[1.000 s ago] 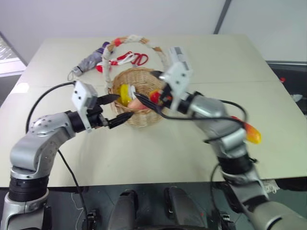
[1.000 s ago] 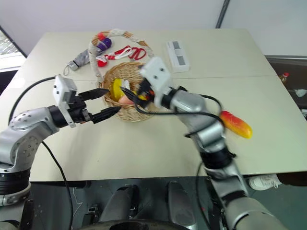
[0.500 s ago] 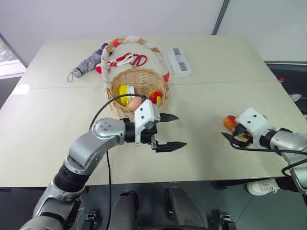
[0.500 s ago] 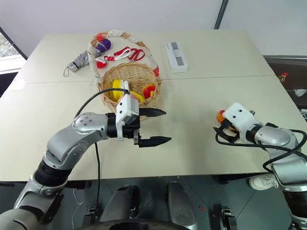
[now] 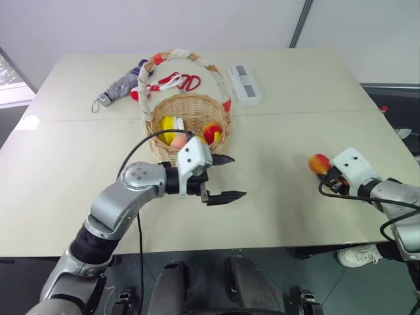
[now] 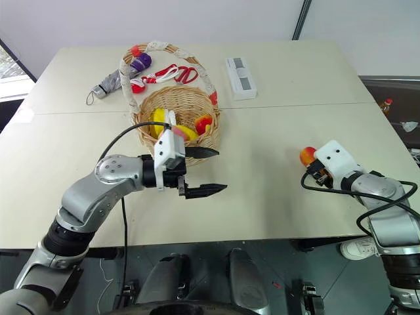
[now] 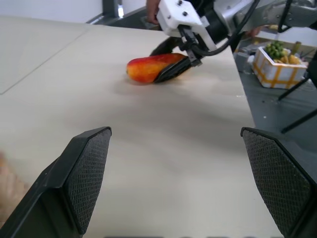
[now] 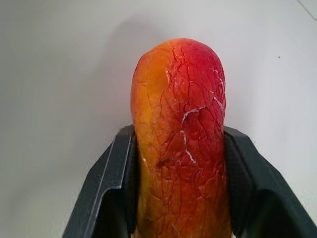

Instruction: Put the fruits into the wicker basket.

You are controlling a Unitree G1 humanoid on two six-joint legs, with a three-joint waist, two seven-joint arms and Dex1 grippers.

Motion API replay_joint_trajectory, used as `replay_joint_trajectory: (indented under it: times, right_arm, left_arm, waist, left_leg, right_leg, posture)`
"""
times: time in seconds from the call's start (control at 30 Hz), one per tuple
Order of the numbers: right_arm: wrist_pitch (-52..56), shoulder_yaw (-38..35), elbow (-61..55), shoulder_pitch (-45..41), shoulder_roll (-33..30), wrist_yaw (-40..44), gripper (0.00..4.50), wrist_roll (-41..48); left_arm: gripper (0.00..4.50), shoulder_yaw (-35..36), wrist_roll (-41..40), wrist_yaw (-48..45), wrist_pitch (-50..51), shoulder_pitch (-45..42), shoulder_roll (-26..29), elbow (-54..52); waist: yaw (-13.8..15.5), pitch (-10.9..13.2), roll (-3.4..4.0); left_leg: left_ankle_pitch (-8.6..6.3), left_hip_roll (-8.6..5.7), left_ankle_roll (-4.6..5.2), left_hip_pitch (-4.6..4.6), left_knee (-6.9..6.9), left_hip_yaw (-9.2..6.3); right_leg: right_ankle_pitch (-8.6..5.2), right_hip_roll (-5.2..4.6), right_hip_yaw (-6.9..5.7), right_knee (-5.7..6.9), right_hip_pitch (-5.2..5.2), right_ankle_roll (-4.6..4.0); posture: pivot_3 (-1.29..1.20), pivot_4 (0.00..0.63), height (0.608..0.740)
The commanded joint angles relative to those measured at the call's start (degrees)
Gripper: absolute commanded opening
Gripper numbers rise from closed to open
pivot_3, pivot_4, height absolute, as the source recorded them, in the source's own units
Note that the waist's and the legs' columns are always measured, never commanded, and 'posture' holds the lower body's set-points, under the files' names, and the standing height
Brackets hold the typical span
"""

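Right wrist view shows the right gripper (image 8: pixel 181 198), wide a moment ago, now clamped on the mango (image 8: pixel 181 134), probably still tabletop, at four o'clock from the wicker basket (image 5: pixel 190 111); left gripper (image 5: pixel 226 177) gapes empty.

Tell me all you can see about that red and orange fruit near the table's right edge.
The mango is an elongated toy fruit, red shading into orange-yellow, its glossy skin finely crackled. It lies on its side on the pale table, far from the wicker basket. The right pincer has its two black fingers pressed against the mango's sides.
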Motion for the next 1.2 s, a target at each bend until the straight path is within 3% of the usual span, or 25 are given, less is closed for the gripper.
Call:
replay_joint_trajectory:
  times: [0.03, 0.2, 0.33, 0.5, 0.7, 0.8, 0.87, 0.9, 1.07, 1.2]
  right_arm:
    - [-6.48, -0.17, -6.77, -2.07, -0.96, 3.56, 1.73, 1.63]
    - [-6.42, 2.9, -17.13, -9.44, 4.5, 9.96, 1.73, 13.43]
    - [-2.71, 13.79, -15.78, -23.78, 16.91, 6.56, 1.73, 14.21]
    - [1.13, 24.58, -2.15, -38.19, 28.46, -0.16, 1.73, 5.75]
    - [-0.33, 26.03, 12.93, -46.1, 36.92, -5.66, 1.73, 0.83]
    - [-1.83, 25.4, 14.05, -46.66, 38.24, -5.53, 3.02, 0.7]
    - [-3.09, 24.74, 12.78, -46.39, 38.57, -6.06, 4.17, 0.4]
    - [-3.86, 24.6, 12.44, -46.26, 38.58, -6.4, 4.47, 0.04]
    - [-3.32, 19.68, -3.84, -38.66, 33.89, 0.74, 4.47, 8.06]
    - [5.2, 11.31, -15.04, -28.36, 30.88, 1.73, 4.47, 18.57]
  left_arm:
    - [4.5, 6.42, -2.35, 1.16, -0.17, 1.55, 1.46, -1.9]
    - [4.5, 16.83, -4.49, 0.46, -1.75, 5.37, 5.94, 0.99]
    - [4.5, 23.24, -6.8, -1.23, -2.23, 7.97, 9.25, 2.3]
    - [4.5, 25.8, -7.01, -0.31, -1.85, 11.01, 11.01, 0.59]
    - [4.5, 25.81, -7.83, 1.54, -1.71, 12.93, 10.51, -1.9]
    - [4.5, 25.2, -8.4, 2.8, -1.11, 12.98, 9.92, -3.29]
    - [4.5, 24.86, -8.59, 3.23, -0.86, 12.63, 9.72, -3.52]
    - [4.5, 24.76, -8.63, 3.36, -0.77, 12.47, 9.7, -3.48]
    - [4.5, 23.3, -8.78, 3.47, -0.61, 10.56, 9.41, -2.5]
    - [4.5, 22.18, -9.09, 3.54, -0.73, 9.54, 8.62, -1.8]
  waist:
    - [-0.06, 0.0, 0.0]
    - [-0.19, 0.02, 0.01]
    - [-0.25, 0.03, 0.0]
    - [0.18, 0.01, -0.04]
    - [0.47, 0.0, -0.07]
    - [0.29, 0.0, -0.07]
    - [0.08, 0.0, -0.07]
    - [0.0, 0.0, -0.07]
    - [0.15, 0.0, -0.07]
    - [0.18, -0.02, -0.09]
  left_leg:
    - [0.0, 0.02, 0.0, 0.0, 0.0, -0.01]
    - [0.0, 0.17, 0.0, 0.08, -0.01, -0.03]
    - [0.0, 0.25, -0.01, 0.16, -0.03, -0.07]
    - [0.04, 0.23, -0.09, 0.02, -0.03, -0.11]
    - [0.07, 0.02, -0.15, -0.22, -0.04, -0.12]
    - [0.07, -0.01, -0.14, -0.26, -0.05, -0.14]
    - [0.07, 0.01, -0.14, -0.27, -0.06, -0.14]
    - [0.07, 0.02, -0.14, -0.26, -0.06, -0.14]
    - [0.07, 0.06, -0.14, -0.27, -0.09, -0.15]
    - [0.06, 0.04, -0.12, -0.27, -0.09, -0.21]
  right_leg:
    - [0.0, 0.03, 0.0, 0.0, 0.0, 0.0]
    - [0.02, 0.17, 0.02, 0.05, 0.01, -0.03]
    - [0.09, 0.23, 0.03, 0.07, 0.01, -0.15]
    - [0.08, 0.06, -0.11, 0.03, -0.03, -0.18]
    - [0.11, -0.41, -0.27, 0.04, -0.24, -0.16]
    - [0.11, -0.45, -0.28, 0.04, -0.27, -0.16]
    - [0.12, -0.43, -0.28, 0.06, -0.31, -0.15]
    - [0.11, -0.42, -0.28, 0.07, -0.31, -0.15]
    - [0.12, -0.39, -0.31, 0.07, -0.31, -0.15]
    - [0.12, -0.42, -0.33, 0.04, -0.27, -0.15]
  posture:
    - [0.0, 0.15, 0.74]
    - [0.0, 0.15, 0.74]
    - [0.0, 0.15, 0.74]
    - [0.0, 0.15, 0.74]
    - [0.0, 0.15, 0.74]
    - [0.0, 0.15, 0.74]
    - [0.0, 0.15, 0.74]
    - [0.0, 0.15, 0.74]
    - [0.0, 0.15, 0.74]
    - [0.0, 0.15, 0.74]
